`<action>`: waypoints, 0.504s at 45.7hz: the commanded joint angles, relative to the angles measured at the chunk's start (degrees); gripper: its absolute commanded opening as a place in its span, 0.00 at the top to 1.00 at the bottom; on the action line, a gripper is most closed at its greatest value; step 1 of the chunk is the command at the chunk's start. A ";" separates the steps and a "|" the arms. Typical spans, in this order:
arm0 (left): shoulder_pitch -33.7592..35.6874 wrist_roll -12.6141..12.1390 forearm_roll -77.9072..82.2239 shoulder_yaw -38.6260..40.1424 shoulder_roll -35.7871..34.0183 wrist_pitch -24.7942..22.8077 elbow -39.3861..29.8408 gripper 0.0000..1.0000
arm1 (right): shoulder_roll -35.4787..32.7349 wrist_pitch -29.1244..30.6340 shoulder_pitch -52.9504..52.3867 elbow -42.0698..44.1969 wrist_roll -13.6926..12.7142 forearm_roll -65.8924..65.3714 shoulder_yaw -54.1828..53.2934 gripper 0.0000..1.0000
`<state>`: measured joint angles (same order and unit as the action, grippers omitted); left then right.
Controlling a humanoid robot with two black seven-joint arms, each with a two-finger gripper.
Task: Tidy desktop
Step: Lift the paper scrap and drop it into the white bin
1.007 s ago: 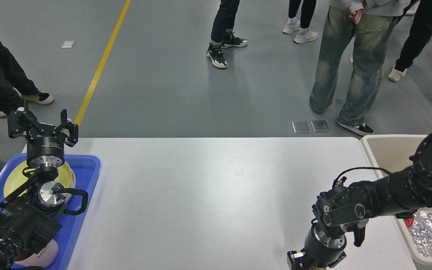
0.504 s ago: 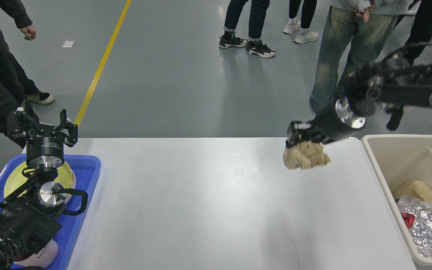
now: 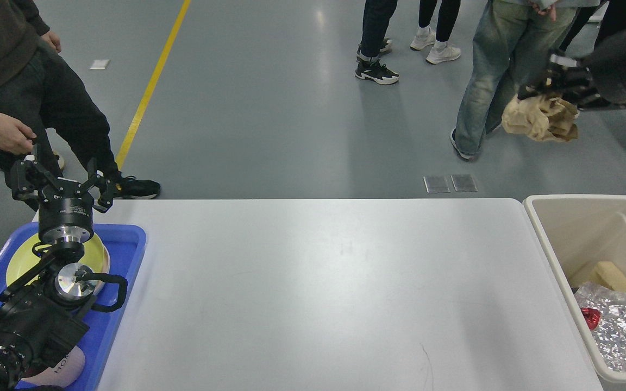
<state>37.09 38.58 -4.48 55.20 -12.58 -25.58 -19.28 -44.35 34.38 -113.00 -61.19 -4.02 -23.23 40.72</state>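
The white desktop fills the middle of the head view. My left gripper is open and empty, held above the far end of a blue tray at the desktop's left edge. My right gripper is raised high at the upper right, beyond the desktop's far edge, and is shut on a crumpled brown paper wad that hangs below it. A beige bin stands at the desktop's right edge.
The tray holds a yellow plate and a pink item under my left arm. The bin holds a tan piece and crinkled clear plastic with something red. Several people stand on the floor beyond the desktop.
My right arm rose from low at the front right, appeared over the far right of the desktop with the paper wad, then lifted it up and right. The left arm has not moved.
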 commanded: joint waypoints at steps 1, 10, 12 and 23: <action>0.00 0.00 0.00 -0.01 0.01 0.00 0.03 0.04 | -1.26 -8.60 14.09 8.96 -0.02 0.02 -0.21 1.00; 0.00 0.00 0.00 -0.01 0.01 0.00 0.03 0.04 | -0.74 -25.92 36.16 20.93 0.06 0.11 -2.66 1.00; 0.00 0.00 0.00 -0.01 0.10 0.00 0.03 0.04 | -0.56 -29.44 39.77 22.42 0.06 0.11 -4.33 0.92; 0.00 0.00 0.00 0.08 0.01 0.00 0.03 0.04 | 4.27 -45.97 58.14 32.35 0.06 6.52 -15.58 0.00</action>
<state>37.09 38.58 -4.48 55.22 -12.54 -25.58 -19.24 -43.51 -5.61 -62.63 -33.82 -3.96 -20.92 29.66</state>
